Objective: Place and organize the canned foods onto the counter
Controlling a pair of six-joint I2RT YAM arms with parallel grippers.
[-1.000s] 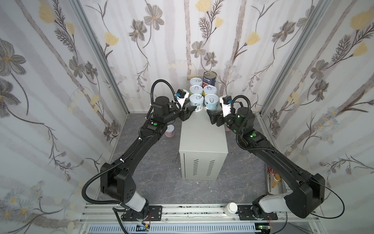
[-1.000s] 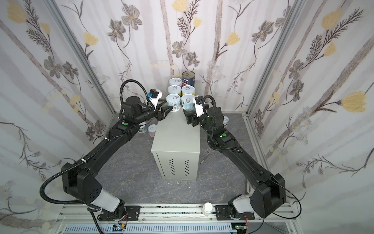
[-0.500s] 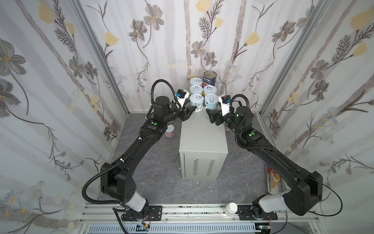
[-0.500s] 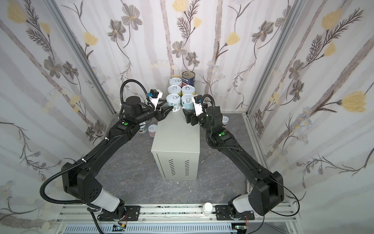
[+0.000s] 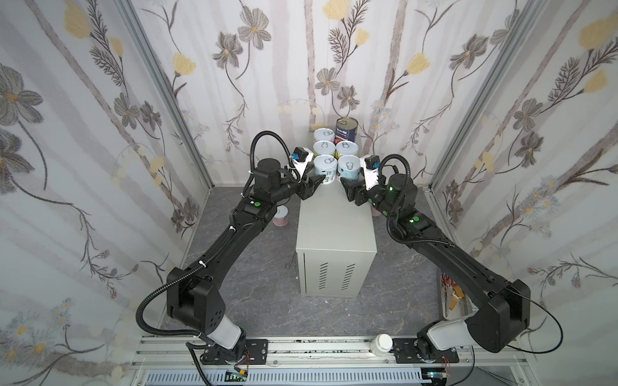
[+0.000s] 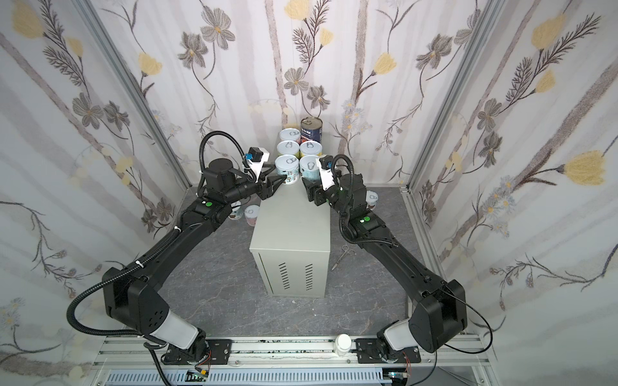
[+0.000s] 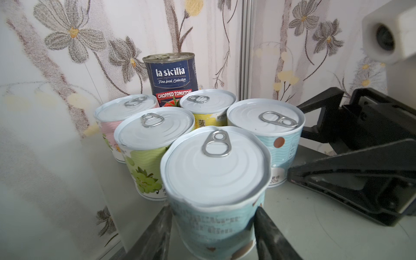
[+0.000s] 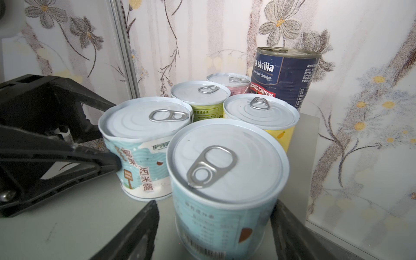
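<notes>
1. Left gripper (image 7: 213, 225) is clamped on the front-left blue can (image 7: 213, 175). Its fingers (image 7: 153, 234) press both sides of the label, and the can's rim looks dented.
2. Right gripper (image 8: 216, 225) straddles the front-right blue can (image 8: 225, 168). The jaws are apart and not clamped: a sliver of surface shows between one finger (image 8: 139, 229) and the can wall.
3. Both blue cans stand upright, just beside each other, on the far half of the counter (image 5: 336, 227). They form the front row of the cluster.
4. The middle row is the green can (image 5: 323, 148) and the yellow can (image 5: 346, 148), both upright and packed tight behind the blue ones.
5. The back row is the pink can (image 5: 323, 135) and the taller tomato can (image 5: 346, 128), at the counter's far edge near the wall.
6. In both top views the two grippers come in from opposite sides of the counter, each at its own blue can.
7. A pink floor can (image 6: 251, 214) stands upright on the dark floor (image 5: 261, 294), left of the counter. A second floor can (image 6: 235, 213) sits just beside it, partly hidden by the left arm.
8. A right floor can (image 6: 371, 199) shows behind the right arm, on the floor right of the counter.
9. Scissors (image 6: 342, 255) lie on the floor right of the counter, and a white bottle (image 5: 381, 344) stands on the front rail.
</notes>
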